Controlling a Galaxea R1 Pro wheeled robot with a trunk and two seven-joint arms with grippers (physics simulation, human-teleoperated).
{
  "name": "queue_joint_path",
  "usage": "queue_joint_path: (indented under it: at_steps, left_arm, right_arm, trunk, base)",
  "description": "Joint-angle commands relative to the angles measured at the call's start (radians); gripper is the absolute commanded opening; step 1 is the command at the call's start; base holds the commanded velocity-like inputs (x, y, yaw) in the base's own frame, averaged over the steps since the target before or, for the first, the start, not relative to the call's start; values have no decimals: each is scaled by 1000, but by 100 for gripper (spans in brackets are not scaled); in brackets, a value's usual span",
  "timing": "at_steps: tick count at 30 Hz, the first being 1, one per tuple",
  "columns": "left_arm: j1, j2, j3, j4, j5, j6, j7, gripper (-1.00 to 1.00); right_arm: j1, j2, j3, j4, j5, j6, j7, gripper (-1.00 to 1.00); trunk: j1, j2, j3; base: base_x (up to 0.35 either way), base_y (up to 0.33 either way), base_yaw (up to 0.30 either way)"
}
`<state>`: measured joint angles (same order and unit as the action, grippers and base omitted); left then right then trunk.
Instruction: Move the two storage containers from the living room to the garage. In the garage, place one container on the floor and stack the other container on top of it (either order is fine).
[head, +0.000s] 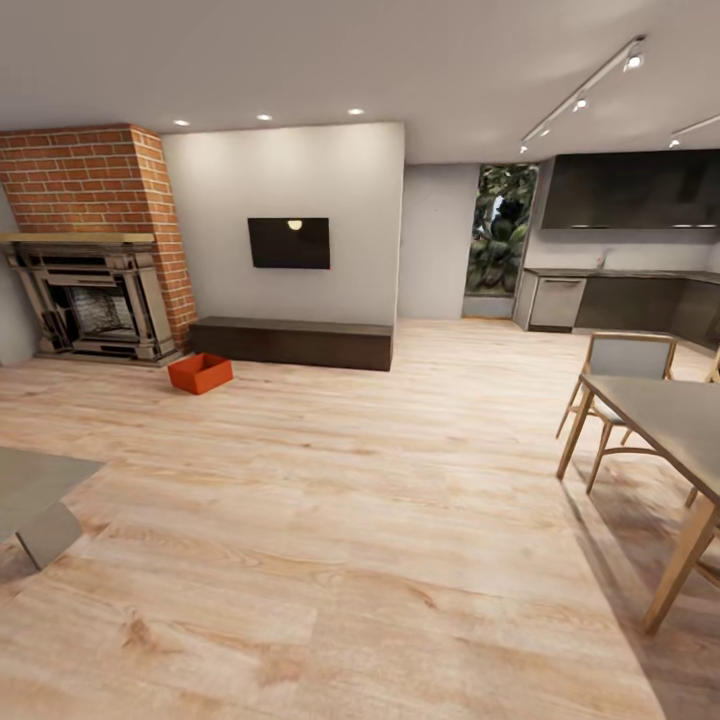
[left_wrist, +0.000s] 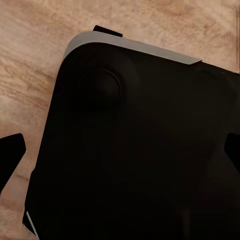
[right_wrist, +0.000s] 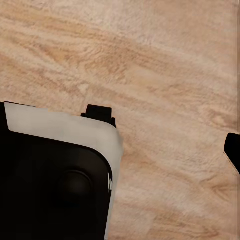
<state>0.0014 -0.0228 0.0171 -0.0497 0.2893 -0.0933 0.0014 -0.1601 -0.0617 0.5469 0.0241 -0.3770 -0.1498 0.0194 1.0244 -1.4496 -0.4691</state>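
One orange-red storage container (head: 200, 372) rests on the light wood-plank floor of the living room, far ahead to the left, between the stone fireplace (head: 92, 303) and a low dark bench (head: 292, 343). Its open top faces up. The garage and its floor are out of view. In the left wrist view my left gripper (left_wrist: 120, 152) hangs open above my own black base (left_wrist: 135, 150), dark fingertips (left_wrist: 10, 155) at the picture's edges. My right gripper (right_wrist: 120, 155) is open over bare planks, one fingertip (right_wrist: 233, 151) showing. Neither gripper holds anything.
A red brick chimney (head: 95, 180) rises above the fireplace. A wall TV (head: 289, 243) hangs over the bench. A wooden dining table (head: 665, 430) and chair (head: 620, 375) stand at the right, a grey table corner (head: 35, 490) at the left. A kitchen (head: 620, 290) lies far right.
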Motion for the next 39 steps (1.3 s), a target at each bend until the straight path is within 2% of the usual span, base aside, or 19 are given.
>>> queue_joint_path:
  at_steps: [1,39]
  left_arm:
    - [0,0,1,-1,3,-2,0,100]
    - [0,0,1,-1,4,-2,0,100]
  right_arm:
    - [-1,0,8,2,-10,-5,2,100]
    - [-1,0,8,2,-10,-5,2,100]
  trunk:
    - [1,0,-1]
    - [1,0,-1]
  base:
    - [322,0,0]
    - [322,0,0]
